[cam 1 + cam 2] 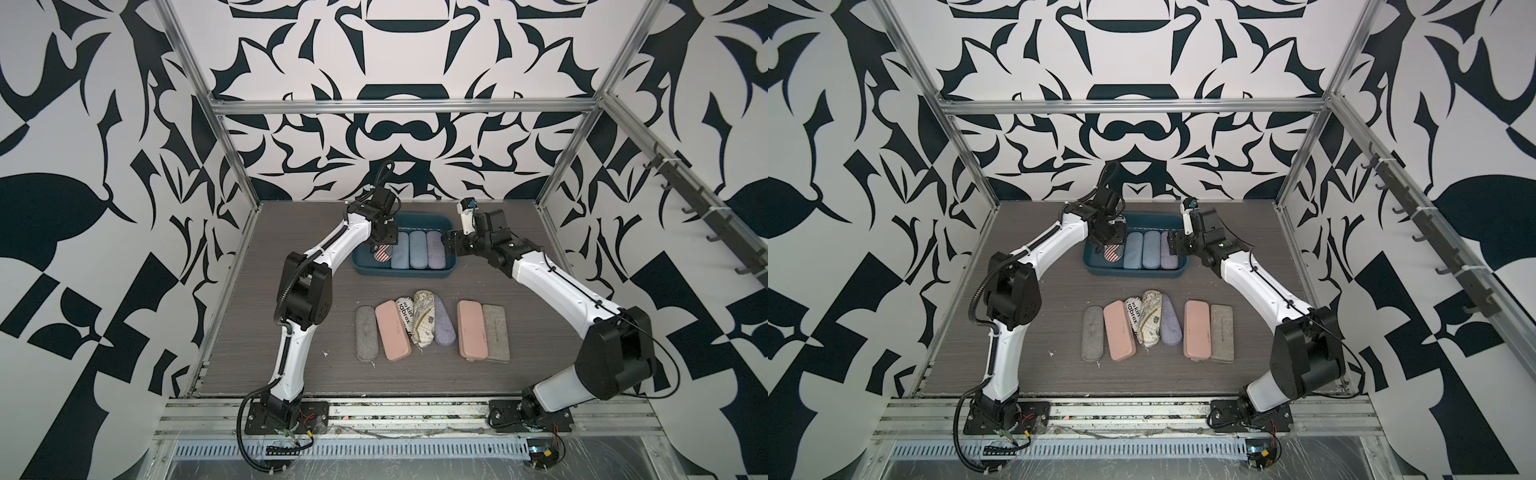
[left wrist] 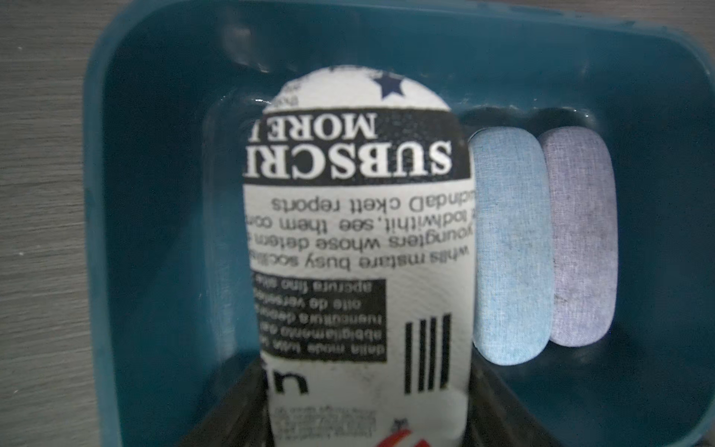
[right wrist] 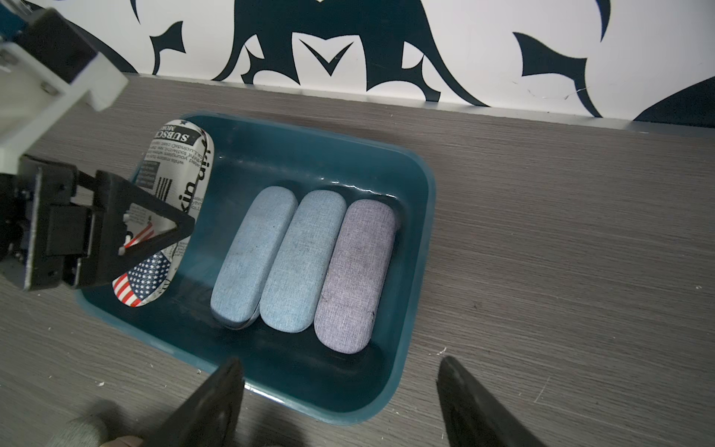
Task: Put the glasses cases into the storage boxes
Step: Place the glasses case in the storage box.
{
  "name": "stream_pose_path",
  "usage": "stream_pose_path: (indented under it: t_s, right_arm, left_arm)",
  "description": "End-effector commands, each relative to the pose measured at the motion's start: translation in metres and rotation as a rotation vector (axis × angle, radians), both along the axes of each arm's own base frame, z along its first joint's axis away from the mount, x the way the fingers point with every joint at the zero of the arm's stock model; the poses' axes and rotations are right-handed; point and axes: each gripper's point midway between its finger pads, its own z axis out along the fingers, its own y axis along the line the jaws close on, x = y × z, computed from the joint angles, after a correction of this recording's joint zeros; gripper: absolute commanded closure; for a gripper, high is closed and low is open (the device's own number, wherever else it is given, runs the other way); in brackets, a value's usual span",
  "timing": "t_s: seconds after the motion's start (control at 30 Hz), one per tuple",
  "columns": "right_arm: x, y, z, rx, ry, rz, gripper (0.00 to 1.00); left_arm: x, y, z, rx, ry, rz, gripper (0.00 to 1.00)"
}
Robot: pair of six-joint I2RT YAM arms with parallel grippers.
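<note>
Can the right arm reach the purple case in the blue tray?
Probably yes: its open, empty fingers hover beside the dark teal plastic tray, and the lavender fabric oblong case lies nearest, uncovered.

The flag newspaper-print case (image 2: 356, 232) reads "SUBSCRI", "MORE" and "reports".

The rounded glossy plastic tray (image 3: 418, 216) is reading plain dark teal. The oblong newspaper-print case (image 3: 178, 162) is showing black type on white, with a red, white and blue stars-and-stripes flag at one end. The heathered light-blue oblong fabric case (image 3: 251, 255) and its light-blue twin (image 3: 301, 263) are matching in tone. The oblong woven lavender case (image 3: 354, 274) is showing dark flecks. The wood-grain tabletop (image 3: 541, 232) is reading grey.
</note>
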Motion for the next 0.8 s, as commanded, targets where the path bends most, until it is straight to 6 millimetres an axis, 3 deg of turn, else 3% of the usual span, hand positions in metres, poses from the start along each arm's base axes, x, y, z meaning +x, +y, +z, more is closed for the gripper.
stream_pose_path:
  t_s: [0.0, 0.33, 0.77]
  right_arm:
    - [0.005, -0.001, 0.025, 0.022, -0.060, -0.011, 0.18]
    - [0.004, -0.003, 0.024, 0.009, -0.058, -0.017, 0.18]
    - [0.008, -0.003, 0.018, 0.001, -0.046, -0.017, 0.18]
  left_arm:
    - [0.011, -0.004, -0.009, -0.009, -0.012, -0.012, 0.44]
    - [0.023, 0.005, -0.052, 0.029, 0.033, 0.022, 0.44]
    - [0.029, 0.011, -0.075, 0.048, 0.058, 0.041, 0.40]
